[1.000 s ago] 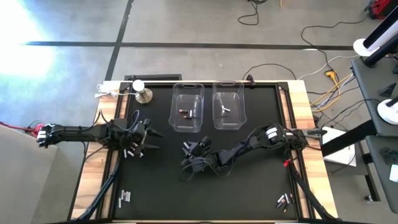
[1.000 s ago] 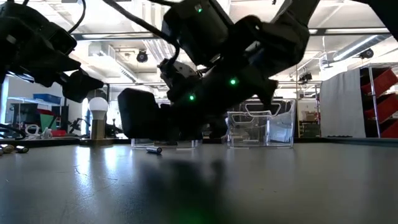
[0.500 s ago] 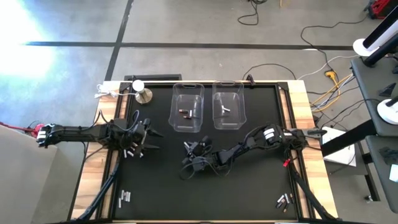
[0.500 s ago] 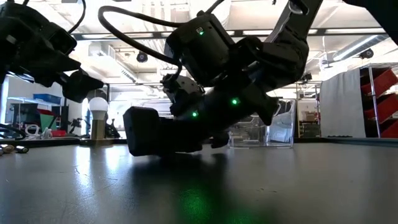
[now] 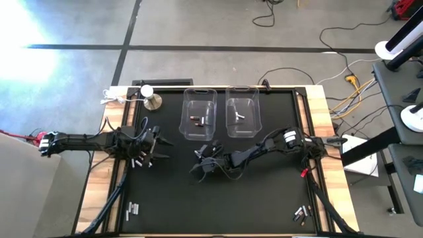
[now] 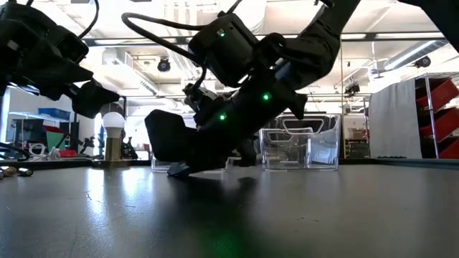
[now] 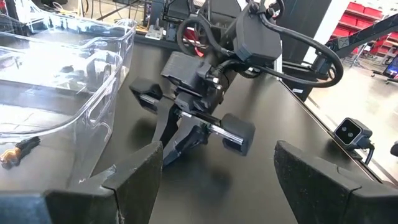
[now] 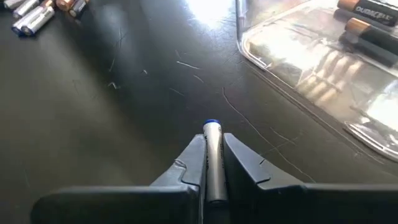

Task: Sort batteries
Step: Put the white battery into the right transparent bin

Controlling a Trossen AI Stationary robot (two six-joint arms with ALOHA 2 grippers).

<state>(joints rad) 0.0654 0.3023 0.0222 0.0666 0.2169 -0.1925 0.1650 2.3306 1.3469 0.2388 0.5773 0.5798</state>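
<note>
High view: I see the bench [image 5: 264, 198] from above, black mat framed in wood. Two clear bins stand side by side toward the far edge; the left bin [image 5: 199, 114] holds dark cells, the right bin [image 5: 242, 112] a pale one. The right gripper [image 5: 200, 166] is low over the mat just in front of the left bin. The left gripper [image 5: 156, 148] waits over a small scatter of batteries [image 5: 139, 160] at the left side. More loose cells lie at the near left [image 5: 133, 210] and near right [image 5: 302, 213] corners. A white light bulb on a brass-coloured base sits by the far left corner. (From up here I cannot make out whether either pair of jaws carries anything.)

Low view: the right gripper [image 6: 181, 168] noses down with its tip almost on the mat, ahead of the bins [image 6: 300, 149]. The left arm hangs dark at upper left. This angle hides the jaw gap too.

Left wrist view: the left arm's own two fingers [image 7: 134, 180] stand wide apart with nothing between them. Beyond them I can see the right gripper [image 7: 176, 146] tilted down on the mat, beside the wall of a clear bin [image 7: 74, 81].

Right wrist view: only here does the grip show. The jaws are pinched narrow on one silver battery [image 8: 212, 158] with a blue end, held lengthwise between the fingers [image 8: 189, 163]. A bin corner [image 8: 298, 68] with copper-topped dark cells [image 8: 367, 28] lies ahead, and a few loose cells [image 8: 37, 14] farther off.
</note>
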